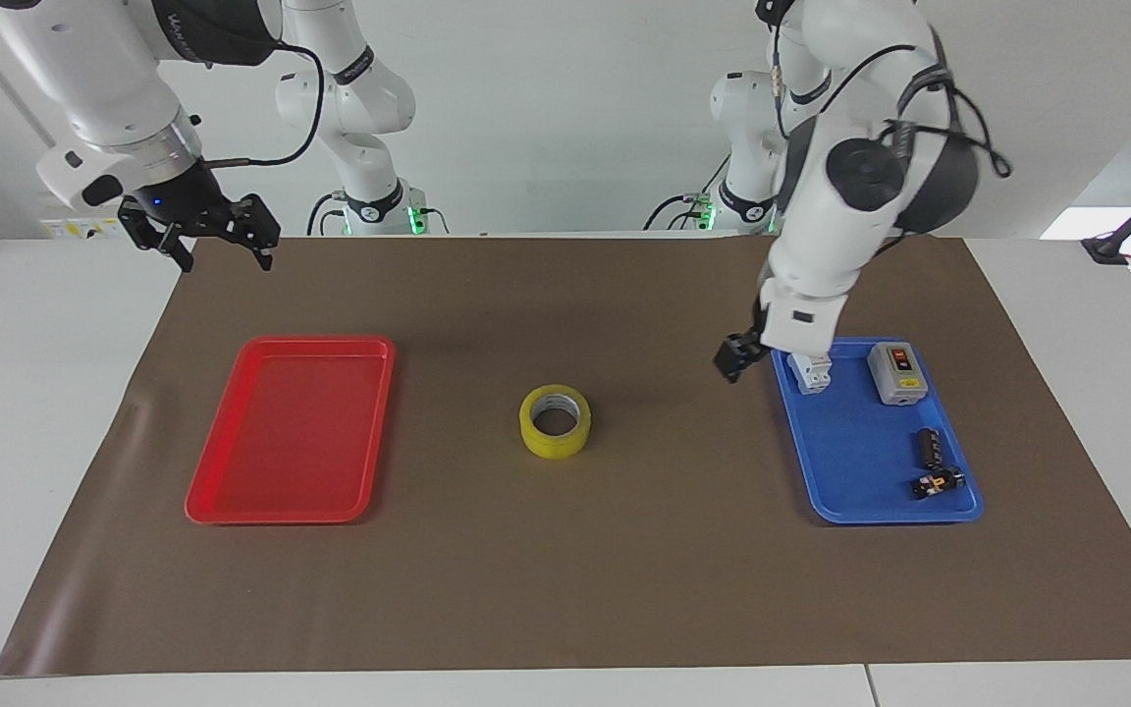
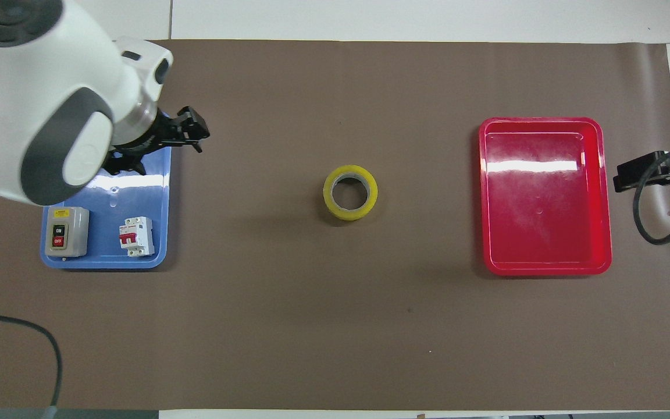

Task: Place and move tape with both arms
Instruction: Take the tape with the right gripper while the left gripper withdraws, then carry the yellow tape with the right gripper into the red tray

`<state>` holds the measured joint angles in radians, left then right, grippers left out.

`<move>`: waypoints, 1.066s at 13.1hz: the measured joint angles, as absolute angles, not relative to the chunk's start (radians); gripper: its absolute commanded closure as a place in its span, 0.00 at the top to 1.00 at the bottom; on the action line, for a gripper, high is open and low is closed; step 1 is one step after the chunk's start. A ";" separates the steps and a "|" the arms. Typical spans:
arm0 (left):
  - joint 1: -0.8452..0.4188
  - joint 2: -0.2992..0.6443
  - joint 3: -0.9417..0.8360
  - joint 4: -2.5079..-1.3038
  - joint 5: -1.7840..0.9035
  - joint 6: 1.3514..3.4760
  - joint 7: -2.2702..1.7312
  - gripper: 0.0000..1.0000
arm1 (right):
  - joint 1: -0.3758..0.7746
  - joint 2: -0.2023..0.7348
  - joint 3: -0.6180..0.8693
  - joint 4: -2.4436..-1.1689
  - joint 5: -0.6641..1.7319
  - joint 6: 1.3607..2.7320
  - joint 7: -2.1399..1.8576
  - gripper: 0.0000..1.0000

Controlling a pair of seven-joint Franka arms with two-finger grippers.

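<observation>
Tape [image 1: 555, 421]: glossy yellow ring, pale core, flat on brown mat [image 1: 565, 570]

a robotics lab: large white jointed robot arms [image 1: 826, 211] stand at a white table [image 1: 26, 393] under a plain white wall, over a brown paper mat [image 1: 624, 550], with green-lit bases [image 1: 369, 147].
</observation>
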<state>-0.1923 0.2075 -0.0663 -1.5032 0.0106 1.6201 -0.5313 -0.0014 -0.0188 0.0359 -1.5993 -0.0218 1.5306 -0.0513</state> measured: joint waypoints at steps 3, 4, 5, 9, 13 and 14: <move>-0.054 0.109 -0.064 -1.508 0.011 1.486 -0.226 1.00 | 0.161 0.006 0.043 -1.709 -0.022 1.733 -0.030 1.00; -0.037 0.080 -0.065 -1.512 0.011 1.444 -0.165 1.00 | 0.202 0.038 0.044 -1.748 -0.023 1.822 -0.002 1.00; -0.024 0.055 -0.064 -1.522 0.011 1.418 -0.124 1.00 | 0.232 0.076 0.044 -1.777 -0.023 1.901 0.025 1.00; 0.011 0.013 -0.067 -1.587 0.011 1.416 -0.085 1.00 | 0.372 0.214 0.045 -1.877 -0.024 2.177 0.199 1.00; 0.023 -0.005 -0.072 -1.616 0.002 1.483 -0.084 1.00 | 0.483 0.366 0.044 -1.885 -0.072 2.361 0.362 1.00; 0.022 -0.008 -0.073 -1.622 -0.011 1.505 -0.084 1.00 | 0.488 0.399 0.044 -1.885 -0.085 2.403 0.376 1.00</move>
<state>0.0225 -0.0080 -0.0733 -1.6218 -0.0107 1.5048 -0.0839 0.4876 0.3989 0.0437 -1.8847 -0.0850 2.4031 0.3756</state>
